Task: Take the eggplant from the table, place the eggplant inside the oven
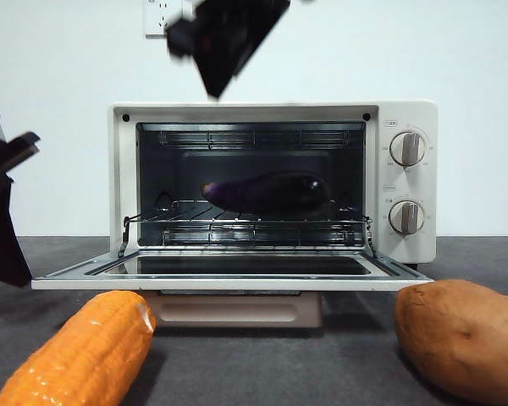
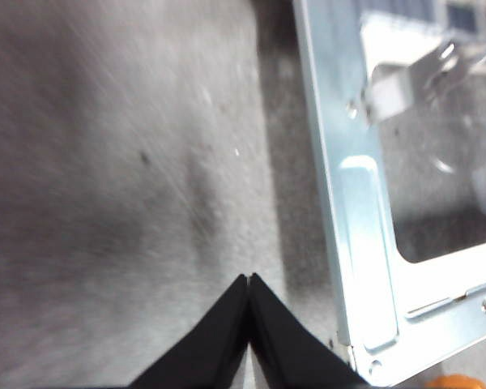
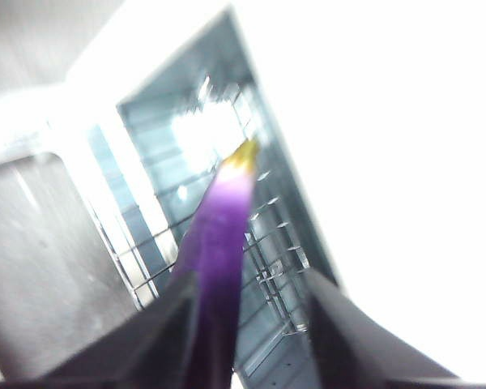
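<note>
One eggplant [image 1: 267, 193], dark purple and glossy, lying lengthwise on the rack [image 1: 254, 227] inside the oven [image 1: 423, 118], about mid-width and touching no gripper. One oven, cream, standing at the far middle of the table [image 1: 322, 364], with its door [image 1: 237, 283] dropped flat toward the near side. Two round knobs [image 1: 407, 148] on its right panel, one above the other. Small print beside each knob, too small to read; no brand name legible.

Two grippers. Right gripper [image 3: 249, 279] released, jaws spread wide and empty, hanging above the oven's mouth. Left gripper [image 2: 249, 279] clenched on nothing, jaw tips pressed together, low over bare table just left of the door's left corner.

Clearest in the right wrist view: the eggplant's pale stem tip, pointing to the oven's left side. Only in the left wrist view: the door's metal frame and hinge strap from above. Only in the front view: the whole oven, and both arms as dark shapes, one at the top, one at the left edge.

One orange corn [image 1: 76, 351] near left and one brown sweet potato [image 1: 466, 338] near right, both on the table. One white socket [image 1: 161, 17] on the wall [image 1: 474, 51] behind.
</note>
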Motion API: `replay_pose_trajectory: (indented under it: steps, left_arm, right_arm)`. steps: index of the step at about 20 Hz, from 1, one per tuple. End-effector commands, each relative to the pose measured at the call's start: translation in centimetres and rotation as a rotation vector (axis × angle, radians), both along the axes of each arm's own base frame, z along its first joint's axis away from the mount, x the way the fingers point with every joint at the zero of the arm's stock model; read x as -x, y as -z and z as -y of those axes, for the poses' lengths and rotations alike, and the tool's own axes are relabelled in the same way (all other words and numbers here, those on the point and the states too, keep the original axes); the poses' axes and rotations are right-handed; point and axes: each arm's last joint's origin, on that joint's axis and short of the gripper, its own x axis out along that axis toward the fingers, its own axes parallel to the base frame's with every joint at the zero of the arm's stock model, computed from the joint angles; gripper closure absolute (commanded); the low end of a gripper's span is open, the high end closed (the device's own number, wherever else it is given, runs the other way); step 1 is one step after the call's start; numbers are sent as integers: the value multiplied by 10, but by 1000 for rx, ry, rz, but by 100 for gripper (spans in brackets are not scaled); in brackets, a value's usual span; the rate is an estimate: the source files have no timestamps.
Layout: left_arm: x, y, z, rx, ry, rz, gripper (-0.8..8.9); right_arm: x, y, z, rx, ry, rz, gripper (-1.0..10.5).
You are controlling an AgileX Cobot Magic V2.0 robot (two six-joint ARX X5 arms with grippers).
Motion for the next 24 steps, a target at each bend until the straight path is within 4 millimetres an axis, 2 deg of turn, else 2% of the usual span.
replay_pose_trajectory:
  steps: [1,3,6,11,18,24]
  left_arm:
    - [-6,10,2,39,32,-36,808]
    - [-8,17,3,66,58,-67,808]
    - [-9,24,4,104,96,-93,808]
    - [-10,30,7,177,142,-112,808]
    - [-11,38,8,230,191,-136,808]
    - [-15,34,10,295,267,-57,808]
  right_arm:
    - [19,-25,5,-91,-21,19,852]
    - [34,-44,15,-143,-47,44,897]
    - [52,-71,34,-231,-71,84,907]
    - [65,-94,56,-312,-76,124,906]
    - [79,-117,87,-408,-64,154,906]
    - [91,-123,111,-448,-35,117,906]
